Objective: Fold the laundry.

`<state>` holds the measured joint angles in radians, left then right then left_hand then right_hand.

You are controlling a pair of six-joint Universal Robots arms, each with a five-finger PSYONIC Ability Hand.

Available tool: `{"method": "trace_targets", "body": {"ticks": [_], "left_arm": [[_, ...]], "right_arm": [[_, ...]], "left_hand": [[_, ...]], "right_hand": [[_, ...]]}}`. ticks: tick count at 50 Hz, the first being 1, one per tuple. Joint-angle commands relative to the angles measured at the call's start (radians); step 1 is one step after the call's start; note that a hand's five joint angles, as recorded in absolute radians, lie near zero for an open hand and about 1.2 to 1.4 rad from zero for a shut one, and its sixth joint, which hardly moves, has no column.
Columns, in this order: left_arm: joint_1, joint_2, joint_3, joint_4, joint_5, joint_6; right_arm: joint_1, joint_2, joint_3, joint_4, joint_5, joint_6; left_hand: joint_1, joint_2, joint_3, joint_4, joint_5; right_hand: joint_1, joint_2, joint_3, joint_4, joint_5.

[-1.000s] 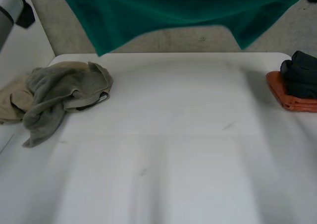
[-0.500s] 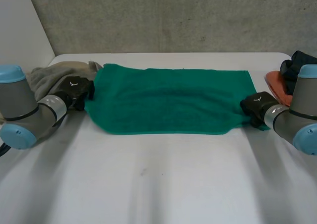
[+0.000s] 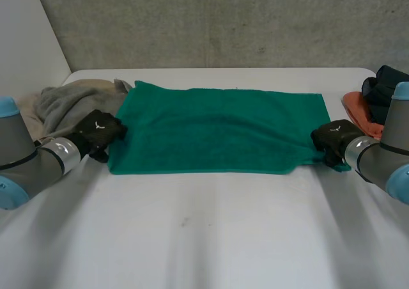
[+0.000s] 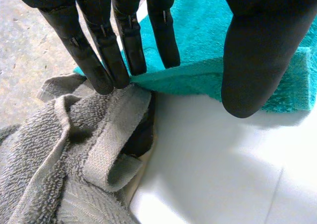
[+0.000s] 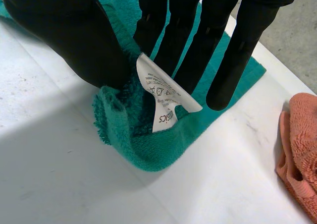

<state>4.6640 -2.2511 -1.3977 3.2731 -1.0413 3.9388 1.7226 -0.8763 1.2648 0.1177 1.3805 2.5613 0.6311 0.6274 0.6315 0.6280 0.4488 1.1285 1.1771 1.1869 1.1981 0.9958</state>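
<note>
Status: green towel (image 3: 217, 132) lies spread flat, single layer, across the far half of the white table (image 3: 211, 238), long edges running left to right, with no fold in it yet. Judgement: the spreading step looks finished and the folding proper is all left to do. A crumpled grey towel (image 3: 70, 107) sits at the table's left end, just beside the green towel's left edge and not folded. At the right end an orange cloth (image 3: 356, 110) carries a dark cloth (image 3: 383, 87) on top — possibly a stack of finished items, but the head view cuts it off, so I cannot confirm. Left hand (image 3: 99, 132) is at the towel's near-left corner. Its fingers (image 4: 124, 35) are straight with the tips on the towel's edge next to the grey towel, the thumb (image 4: 257, 50) stands apart from them, and nothing is gripped, so this hand is open. Right hand (image 3: 332, 140) is at the near-right corner, where thumb and fingers close on a bunched, raised bit of the green towel — a pinch grip. Writing: a white care label (image 5: 163, 102) sewn at that corner sticks out between thumb and fingers. It shows a row of small laundry symbols and one printed word ending in "ICS". The leading letters and the fine print are too small to read.
</note>
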Motion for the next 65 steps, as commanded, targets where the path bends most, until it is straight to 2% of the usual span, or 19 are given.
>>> {"method": "trace_targets", "body": {"ticks": [1,6,8,10,11,18,23,26,30,34,39,43,46,47,50,51,55,58,65], "left_arm": [[0.009,0.004,-0.041,0.016,0.047,0.092],[0.018,-0.013,-0.053,0.016,0.061,0.168],[0.019,-0.019,-0.058,0.011,0.064,0.201],[0.019,-0.019,-0.066,0.005,0.072,0.220],[0.019,-0.016,-0.073,-0.001,0.087,0.236],[0.047,0.082,-0.139,-0.114,0.119,0.258],[0.125,0.244,-0.207,-0.237,0.150,0.241],[0.163,0.318,-0.228,-0.306,0.152,0.214],[0.249,0.442,-0.277,-0.511,0.164,0.146],[0.332,0.507,-0.334,-0.695,0.193,0.134],[0.374,0.516,-0.357,-0.822,0.234,0.168],[0.317,0.443,-0.287,-0.796,0.250,0.174],[0.220,0.343,-0.178,-0.767,0.238,0.079],[0.172,0.290,-0.112,-0.754,0.222,0.006],[0.110,0.207,0.000,-0.725,0.189,-0.107],[0.075,0.156,0.073,-0.708,0.158,-0.169],[-0.002,0.055,0.236,-0.665,0.066,-0.280],[-0.042,0.012,0.328,-0.644,0.012,-0.326],[-0.140,-0.117,0.571,-0.572,-0.175,-0.398]], "right_arm": [[-0.002,0.000,0.005,0.002,0.000,0.002],[-0.008,0.000,0.007,0.000,-0.001,0.002],[-0.006,0.000,0.005,0.002,0.000,-0.001],[-0.006,0.000,0.007,0.002,0.000,0.000],[-0.006,-0.003,0.005,0.005,0.005,-0.001],[-0.014,-0.061,0.007,0.140,0.020,-0.032],[-0.041,-0.159,0.024,0.391,0.060,-0.177],[-0.058,-0.200,0.036,0.470,0.060,-0.231],[-0.086,-0.291,0.100,0.606,0.064,-0.326],[-0.136,-0.389,0.186,0.735,0.054,-0.426],[-0.161,-0.434,0.237,0.700,-0.021,-0.543],[-0.158,-0.359,0.202,0.585,-0.028,-0.475],[-0.149,-0.299,0.151,0.513,-0.014,-0.371],[-0.146,-0.285,0.139,0.501,-0.009,-0.348],[-0.132,-0.237,0.093,0.456,0.006,-0.270],[-0.126,-0.213,0.072,0.438,0.017,-0.248],[-0.114,-0.162,0.022,0.392,0.038,-0.207],[-0.106,-0.133,-0.008,0.352,0.048,-0.187],[-0.084,-0.038,-0.099,0.254,0.097,-0.159]], "left_hand": [[0.055,0.059,0.055,0.058,0.063],[0.070,0.073,0.069,0.073,0.077],[0.184,0.187,0.183,0.187,0.191],[0.423,0.427,0.423,0.427,0.431],[0.762,0.765,0.761,0.765,0.770],[0.765,0.769,0.765,0.768,0.773],[0.765,0.769,0.765,0.768,0.773],[0.765,0.769,0.765,0.768,0.773],[0.765,0.769,0.765,0.768,0.773],[0.765,0.769,0.765,0.768,0.773],[0.765,0.769,0.765,0.768,0.773],[0.765,0.769,0.765,0.768,0.773],[0.765,0.769,0.765,0.768,0.773],[0.765,0.769,0.765,0.768,0.773],[0.765,0.769,0.765,0.768,0.773],[0.765,0.769,0.765,0.768,0.773],[0.765,0.769,0.765,0.768,0.773],[0.765,0.769,0.765,0.768,0.773],[0.765,0.769,0.765,0.768,0.773]], "right_hand": [[0.268,0.219,0.209,0.198,0.226],[0.268,0.219,0.209,0.198,0.226],[0.268,0.219,0.209,0.198,0.226],[0.268,0.219,0.209,0.198,0.226],[0.268,0.219,0.209,0.198,0.226],[0.268,0.219,0.209,0.198,0.226],[0.268,0.219,0.209,0.198,0.226],[0.268,0.219,0.209,0.198,0.226],[0.268,0.219,0.209,0.198,0.226],[0.268,0.219,0.209,0.198,0.226],[0.268,0.219,0.209,0.198,0.226],[0.268,0.219,0.209,0.198,0.226],[0.268,0.219,0.209,0.198,0.226],[0.268,0.219,0.209,0.198,0.226],[0.268,0.219,0.209,0.198,0.226],[0.268,0.219,0.209,0.198,0.226],[0.268,0.219,0.209,0.198,0.226],[0.268,0.219,0.209,0.198,0.226],[0.268,0.219,0.209,0.198,0.226]]}}
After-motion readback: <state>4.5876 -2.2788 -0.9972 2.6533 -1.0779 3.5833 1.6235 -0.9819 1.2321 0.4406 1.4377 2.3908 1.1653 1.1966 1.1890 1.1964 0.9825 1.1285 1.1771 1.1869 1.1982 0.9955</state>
